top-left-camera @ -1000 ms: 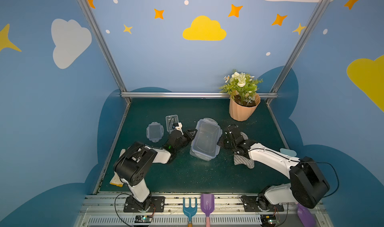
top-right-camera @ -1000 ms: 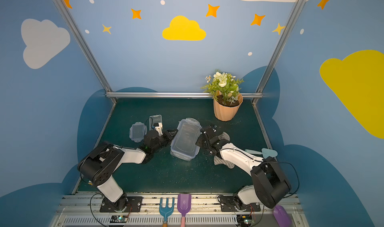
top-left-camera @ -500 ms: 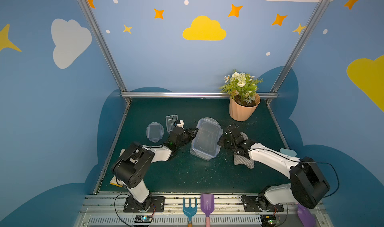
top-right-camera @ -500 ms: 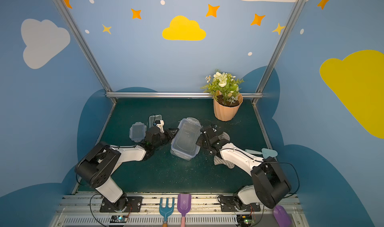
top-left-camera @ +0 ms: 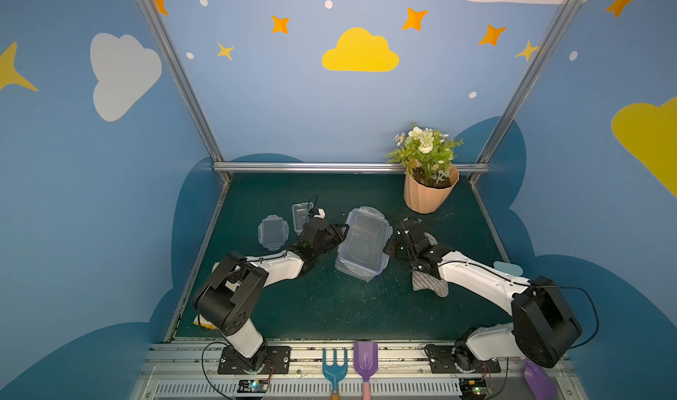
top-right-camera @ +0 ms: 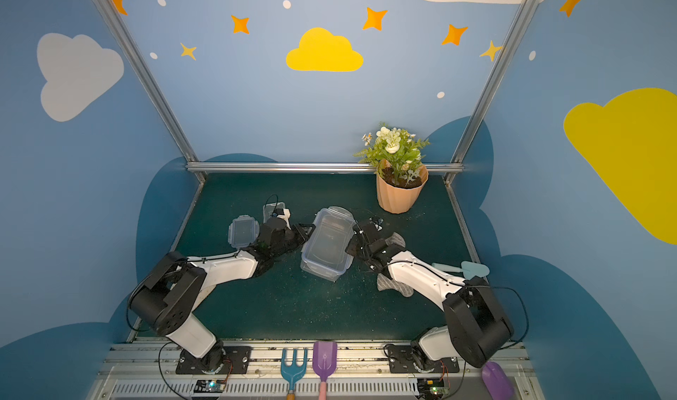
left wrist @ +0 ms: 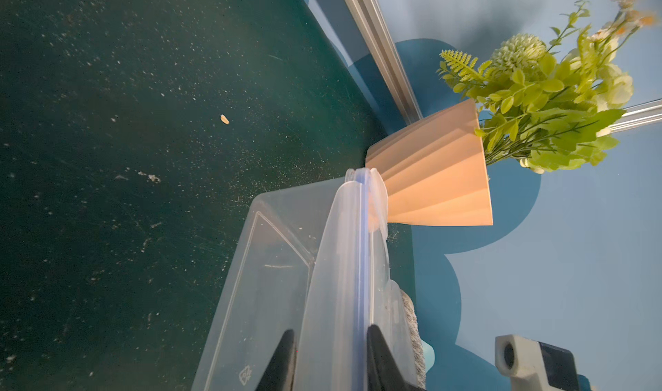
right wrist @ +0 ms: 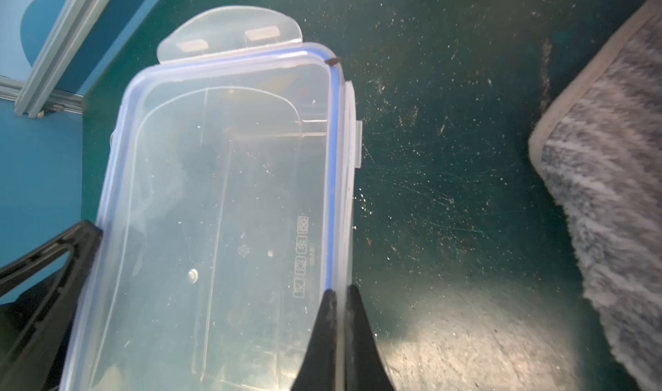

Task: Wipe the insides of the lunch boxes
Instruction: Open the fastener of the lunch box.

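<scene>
The large clear lunch box (top-left-camera: pixel 362 246) (top-right-camera: pixel 326 249) is tilted at mid-mat with its blue-trimmed lid (right wrist: pixel 331 163) on, held between both arms. My left gripper (top-left-camera: pixel 339 233) (left wrist: pixel 327 335) is shut across its left rim and lid edge (left wrist: pixel 361 264). My right gripper (top-left-camera: pixel 388 240) (right wrist: pixel 340 292) is shut on the lid's thin side flap at the box's right edge. The small lunch box (top-left-camera: pixel 302 215) stands behind my left wrist, next to a small clip lid (top-left-camera: pixel 273 232). The grey striped cloth (top-left-camera: pixel 428 286) (right wrist: pixel 609 192) lies under my right arm.
A potted plant (top-left-camera: pixel 428 193) stands at the back right, close behind the box. A blue rake (top-left-camera: pixel 334 365) and a purple shovel (top-left-camera: pixel 365 358) rest on the front rail. A pale blue trowel (top-right-camera: pixel 472 268) lies at the right edge. Crumbs dot the green mat (top-left-camera: pixel 329 306).
My left arm has stretched a little further toward the large box. The box and my right arm have hardly moved.
</scene>
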